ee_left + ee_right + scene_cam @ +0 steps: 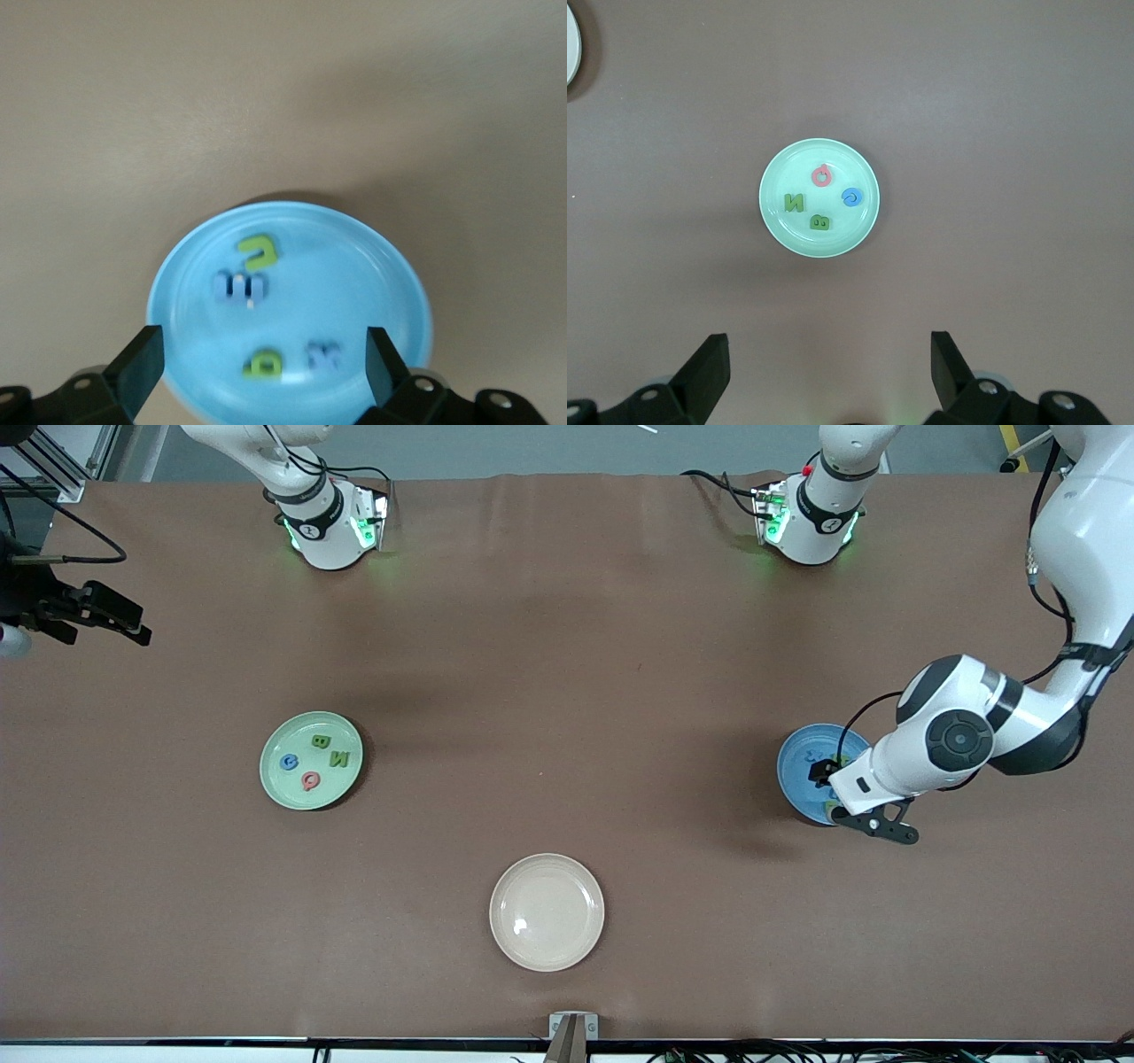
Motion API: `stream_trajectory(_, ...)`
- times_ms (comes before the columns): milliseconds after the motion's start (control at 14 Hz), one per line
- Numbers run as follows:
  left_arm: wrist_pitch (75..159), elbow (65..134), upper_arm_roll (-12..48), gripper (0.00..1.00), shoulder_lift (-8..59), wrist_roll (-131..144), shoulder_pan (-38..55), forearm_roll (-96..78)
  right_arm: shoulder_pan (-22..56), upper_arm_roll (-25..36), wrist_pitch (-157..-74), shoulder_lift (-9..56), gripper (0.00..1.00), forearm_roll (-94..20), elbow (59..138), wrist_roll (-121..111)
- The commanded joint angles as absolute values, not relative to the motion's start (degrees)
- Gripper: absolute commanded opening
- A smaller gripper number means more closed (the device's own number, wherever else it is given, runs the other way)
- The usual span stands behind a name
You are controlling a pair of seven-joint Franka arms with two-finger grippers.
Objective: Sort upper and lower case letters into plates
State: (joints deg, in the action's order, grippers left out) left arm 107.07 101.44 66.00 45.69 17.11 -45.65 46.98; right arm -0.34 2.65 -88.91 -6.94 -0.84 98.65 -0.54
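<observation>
The pale mint green plate [282,737] lies toward the right arm's end of the table. It holds a green B [321,741], a green N [339,759], a blue G [289,762] and a red Q [310,780]. The blue plate [797,766] lies toward the left arm's end. In the left wrist view the blue plate [354,283] holds several small green and blue letters [259,252]. My left gripper [828,788] hovers low over the blue plate, open and empty [263,354]. My right gripper [124,622] waits high up, open and empty [830,367], looking down on the mint plate [780,177].
A cream-white plate [547,912] with nothing on it lies between the two plates and nearer to the front camera; its edge shows in the right wrist view [571,44]. The arm bases [328,531] stand along the table's back edge.
</observation>
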Motion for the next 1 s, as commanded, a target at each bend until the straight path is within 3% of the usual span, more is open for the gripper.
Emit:
stream_trajectory(0,97.58,95.73,73.27,1.00,44.12,16.96,-48.33,43.35,-0.35,2.64,-89.12,-8.44,1.00,-1.41,100.20,0.09)
stream_trajectory(358,94.66,92.37,77.96,1.00,44.12,17.05,-49.31,42.01,-0.53,2.64,-89.03,-8.44,1.00,-1.41,100.28,0.09)
stream_trajectory(502,94.92,91.24,76.65,1.00,38.70,16.26,-47.74,38.34,-0.18,2.64,-89.38,-8.35,1.00,-1.41,100.28,0.09)
stream_trajectory(645,94.92,87.21,68.51,1.00,34.30,15.56,-41.52,30.54,-0.35,2.64,-89.39,-8.35,1.00,-1.41,100.28,0.09)
stream_trajectory(932,94.57,79.81,33.84,1.00,25.59,3.01,-17.46,11.03,-0.44,2.64,-88.25,-8.70,1.00,-1.49,100.20,0.44)
